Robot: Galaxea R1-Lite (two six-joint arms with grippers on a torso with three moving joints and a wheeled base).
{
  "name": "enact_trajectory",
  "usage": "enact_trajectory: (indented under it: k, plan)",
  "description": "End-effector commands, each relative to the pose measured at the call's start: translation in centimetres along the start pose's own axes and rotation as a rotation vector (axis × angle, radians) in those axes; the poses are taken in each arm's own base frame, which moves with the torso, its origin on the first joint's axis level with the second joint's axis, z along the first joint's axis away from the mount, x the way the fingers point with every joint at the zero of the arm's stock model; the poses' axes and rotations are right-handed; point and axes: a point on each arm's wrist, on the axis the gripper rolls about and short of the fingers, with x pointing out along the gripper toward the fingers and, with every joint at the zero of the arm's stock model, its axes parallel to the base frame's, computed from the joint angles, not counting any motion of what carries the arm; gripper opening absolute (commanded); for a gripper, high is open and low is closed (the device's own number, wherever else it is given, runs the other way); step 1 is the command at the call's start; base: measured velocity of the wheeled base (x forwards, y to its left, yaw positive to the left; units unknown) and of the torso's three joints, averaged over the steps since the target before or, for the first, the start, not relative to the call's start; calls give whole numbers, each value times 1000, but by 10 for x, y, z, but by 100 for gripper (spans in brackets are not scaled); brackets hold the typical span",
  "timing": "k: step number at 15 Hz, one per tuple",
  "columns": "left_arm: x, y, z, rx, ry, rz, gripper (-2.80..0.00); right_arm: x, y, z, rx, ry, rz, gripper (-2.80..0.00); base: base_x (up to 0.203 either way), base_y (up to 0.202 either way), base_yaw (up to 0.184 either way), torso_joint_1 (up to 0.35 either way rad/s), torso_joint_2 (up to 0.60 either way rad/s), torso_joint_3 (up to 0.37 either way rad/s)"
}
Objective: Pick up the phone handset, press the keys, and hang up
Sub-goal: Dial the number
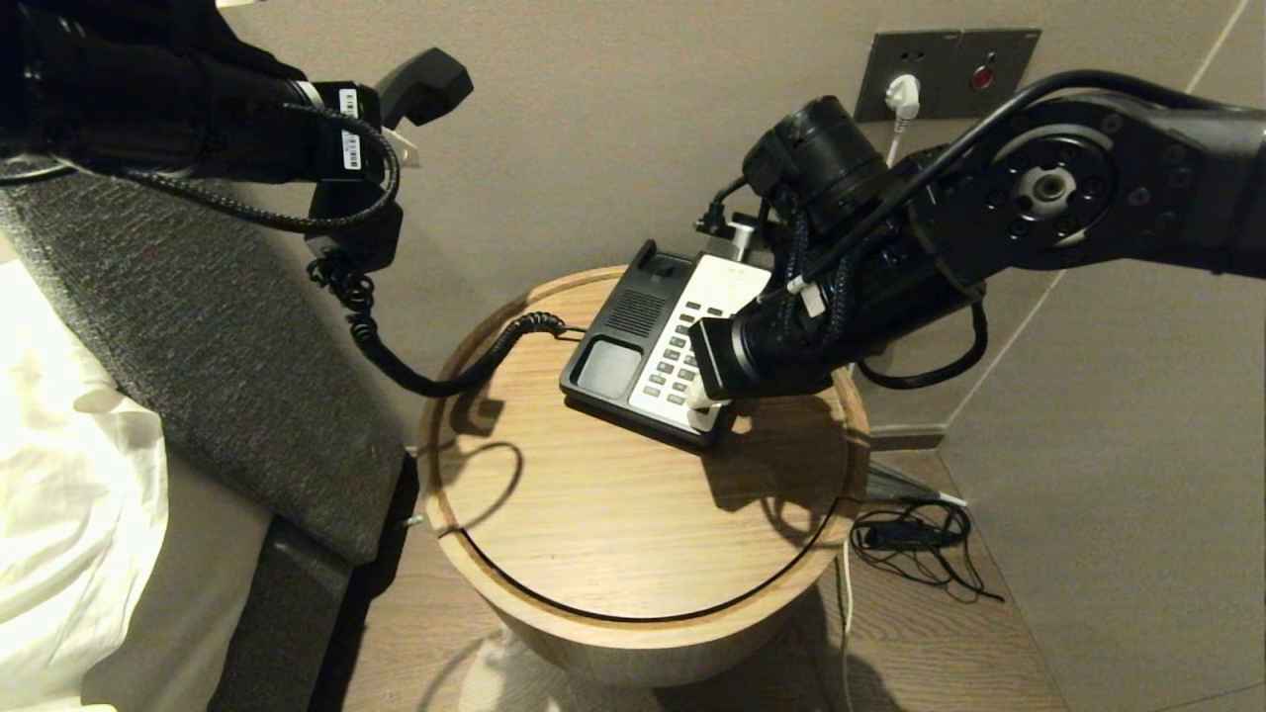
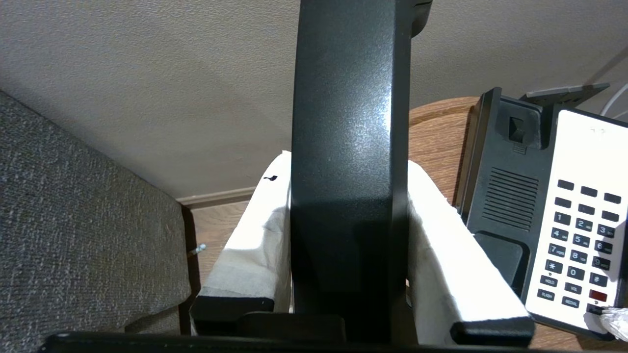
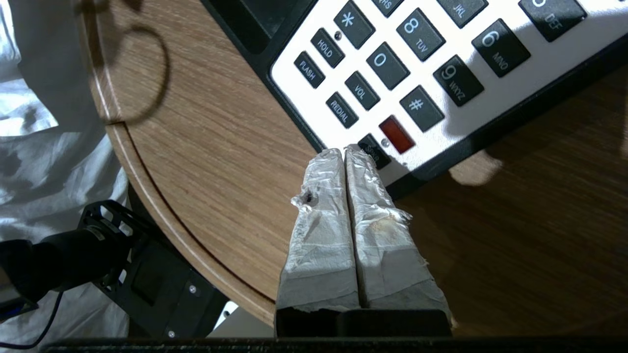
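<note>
The black phone base (image 1: pixel 613 346) with a white keypad panel (image 1: pixel 692 326) sits on the round wooden table (image 1: pixel 593 514). My left gripper (image 1: pixel 381 148) is shut on the black handset (image 1: pixel 420 87), held high at the far left, well off the cradle; the handset (image 2: pixel 348 147) sits between the white-taped fingers (image 2: pixel 255 235). A coiled cord (image 1: pixel 425 376) hangs down to the base. My right gripper (image 1: pixel 700 400) is shut and empty, its taped tips (image 3: pixel 343 157) at the near bottom corner of the keypad (image 3: pixel 392 63), beside the lowest black key next to the red key (image 3: pixel 396 134).
A grey upholstered bed edge (image 1: pixel 227 346) and white bedding (image 1: pixel 69 494) lie to the left. A wall socket plate (image 1: pixel 945 69) with a white plug is behind the table. Loose black cables (image 1: pixel 915 539) lie on the floor at right.
</note>
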Motion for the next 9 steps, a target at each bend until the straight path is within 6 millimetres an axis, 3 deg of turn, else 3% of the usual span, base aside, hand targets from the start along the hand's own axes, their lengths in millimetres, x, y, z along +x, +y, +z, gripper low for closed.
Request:
enact_trajectory:
  k: [1, 9]
  plan:
    - [2, 0, 0, -1, 3, 2, -280, 5, -1, 0, 3, 9, -3, -280, 0, 0, 0, 0, 0, 0]
    - [6, 0, -2, 0, 12, 2, -280, 11, -6, 1, 8, 15, -18, -280, 0, 0, 0, 0, 0, 0]
